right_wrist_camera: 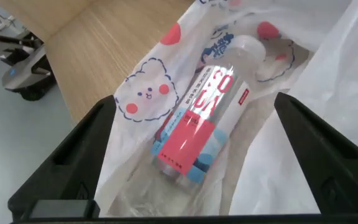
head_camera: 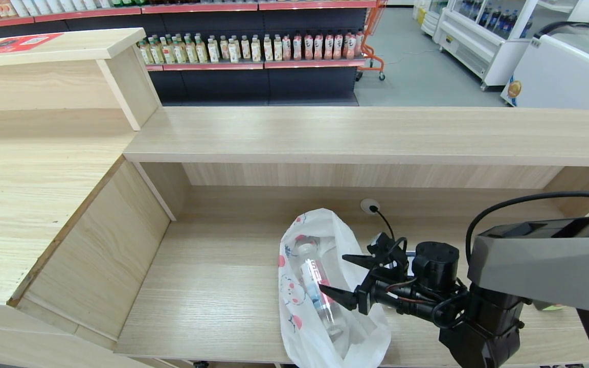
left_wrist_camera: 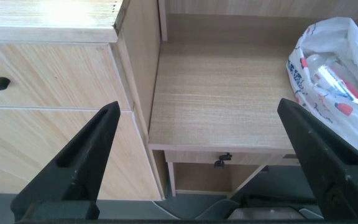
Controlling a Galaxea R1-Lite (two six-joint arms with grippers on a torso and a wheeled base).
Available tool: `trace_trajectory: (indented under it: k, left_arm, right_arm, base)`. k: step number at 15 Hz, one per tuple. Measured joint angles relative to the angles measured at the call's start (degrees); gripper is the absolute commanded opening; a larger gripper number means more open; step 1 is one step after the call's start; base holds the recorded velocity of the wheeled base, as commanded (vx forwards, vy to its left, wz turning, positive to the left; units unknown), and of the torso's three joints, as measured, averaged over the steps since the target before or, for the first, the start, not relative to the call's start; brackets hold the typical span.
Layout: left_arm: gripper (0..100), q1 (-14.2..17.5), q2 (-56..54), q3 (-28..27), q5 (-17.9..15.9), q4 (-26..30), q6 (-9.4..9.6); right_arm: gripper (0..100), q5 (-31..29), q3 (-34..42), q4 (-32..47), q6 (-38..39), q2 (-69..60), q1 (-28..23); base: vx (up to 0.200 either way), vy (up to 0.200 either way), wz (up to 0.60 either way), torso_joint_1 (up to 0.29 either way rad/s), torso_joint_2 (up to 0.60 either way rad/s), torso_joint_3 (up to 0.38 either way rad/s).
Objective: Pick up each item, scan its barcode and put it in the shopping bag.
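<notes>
A white shopping bag printed with red dots and cartoon faces lies open on the lower counter. A clear bottle with a red, white and blue label rests inside it. My right gripper hovers open just beside the bag's mouth, holding nothing. Its wrist view looks down on the bottle inside the bag, between the spread fingers. My left gripper stands open in front of the counter, left of the bag, with the bottle showing through the plastic.
The lower counter has wood walls at the left and back and a raised shelf above. A black cable runs from a wall socket toward my right arm. Drawers stand left of the counter.
</notes>
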Motion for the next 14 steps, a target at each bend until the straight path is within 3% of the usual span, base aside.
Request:
trace_trajectory:
  k: [4,7,11,14]
  left_arm:
    - [100,0.0,0.0,0.0,0.0,0.0,0.0]
    - [100,0.0,0.0,0.0,0.0,0.0,0.02]
    - [100,0.0,0.0,0.0,0.0,0.0,0.02]
    - [100,0.0,0.0,0.0,0.0,0.0,0.02]
  right_arm:
    - [100,-0.6,-0.3,1.4,-2.3,-5.6,-0.1]
    - [100,-2.8,0.9,11.1,-6.1,-15.4,-3.7]
    - [100,-15.7,4.9,39.4,-10.3,-37.2,-14.8]
    - [100,-22.8,8.0,62.8,-14.4,-50.9,-31.4]
  base:
    - [0.0,0.0,0.0,0.0,0.0,0.0]
    - [0.0,0.0,0.0,0.0,0.0,0.0]
    - [0.0,0.0,0.0,0.0,0.0,0.0]
    - [0.0,0.0,0.0,0.0,0.0,0.0]
